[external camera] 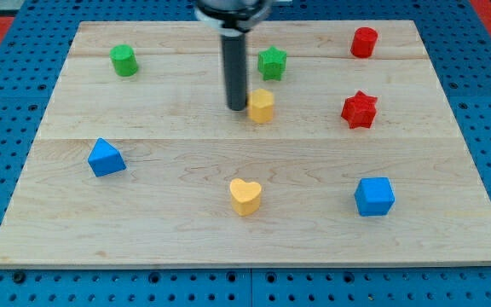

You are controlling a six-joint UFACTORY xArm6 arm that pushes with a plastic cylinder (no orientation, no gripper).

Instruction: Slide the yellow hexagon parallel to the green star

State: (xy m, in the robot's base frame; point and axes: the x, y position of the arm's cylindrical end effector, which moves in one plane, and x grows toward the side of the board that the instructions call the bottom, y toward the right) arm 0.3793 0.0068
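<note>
— While the rod (234,72) is hanging straight down from the view's top, where is my tip (237,107) resting?

— It is standing upright on the wooden board (186,230), and my tip is sitting just at the view's left of the yellow hexagon (262,106). It is looking as if it is touching that block's side, but I cannot tell for sure. The rod is only a plain stick, so it is not holding anything.

— And where is the hexagon lying?

— It is lying a little above the board's middle, just below the green star (272,62) and slightly to the view's left of it. The two are near but apart.

— How many blocks are you counting?

— I am counting eight. Two are yellow: the hexagon and a yellow heart (245,196) near the view's bottom. Two are green: the star and a green cylinder (124,60) at the top left. Two are red: a red cylinder (364,42) at the top right and a red star (359,109) below it. Two are blue: a blue pointed block (106,158) at the left and a blue cube (374,196) at the bottom right.
</note>
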